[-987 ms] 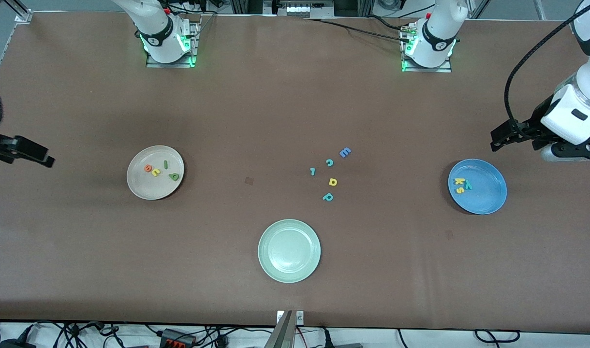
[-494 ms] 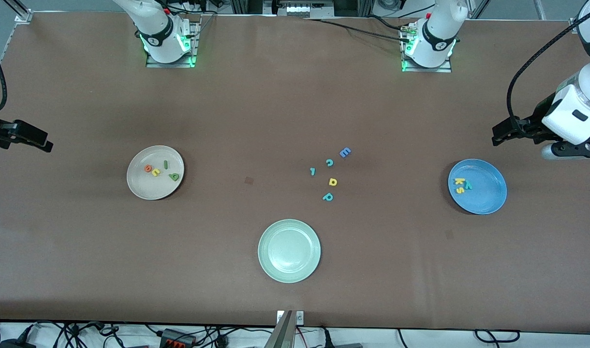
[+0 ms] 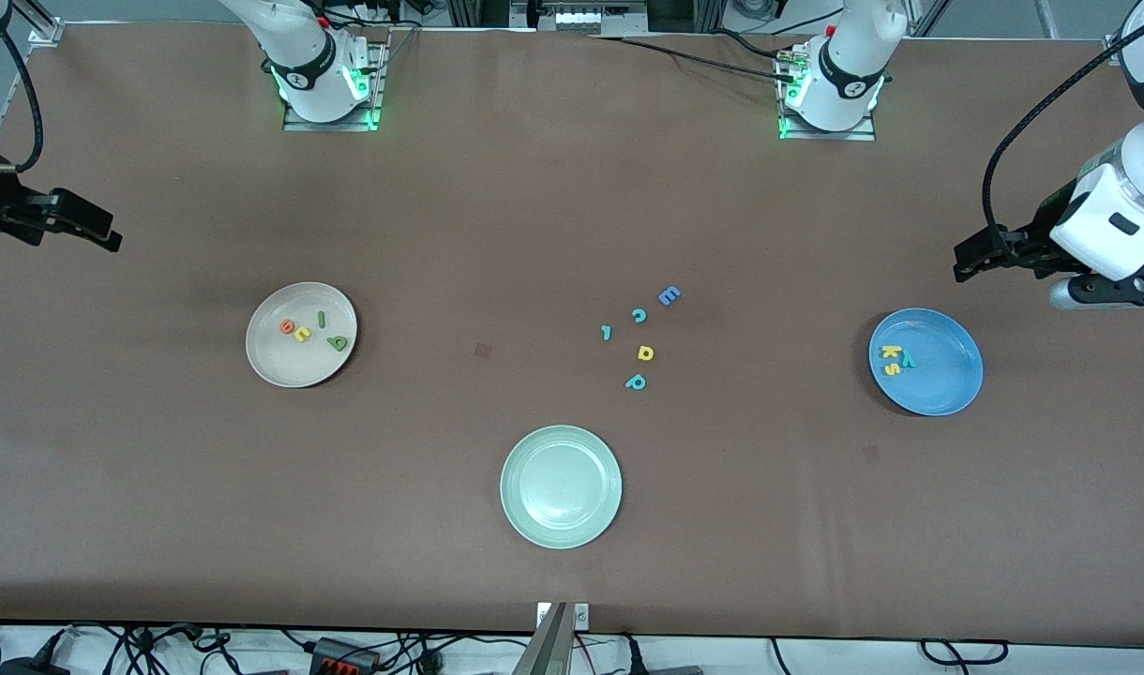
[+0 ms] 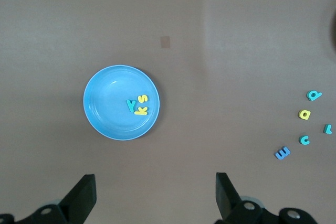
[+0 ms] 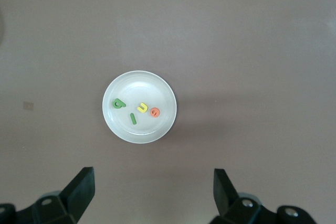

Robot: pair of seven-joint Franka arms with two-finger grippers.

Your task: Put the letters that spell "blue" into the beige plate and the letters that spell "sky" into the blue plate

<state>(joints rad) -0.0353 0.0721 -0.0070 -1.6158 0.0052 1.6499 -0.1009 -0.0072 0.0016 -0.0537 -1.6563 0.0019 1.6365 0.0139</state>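
Brown surface (image 3: pixel 572 206): light, soft foam "blue" letters (image 3: pixel 311 330) in round beige plate (image 3: pixel 277 370), pinch edges; both end effectors (image 3: pixel 66 225) (image 3: pixel 980 262) wide, empty.

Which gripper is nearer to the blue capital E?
Left. The left gripper hangs by the blue plate, closer to the E; the right gripper is past the beige plate.
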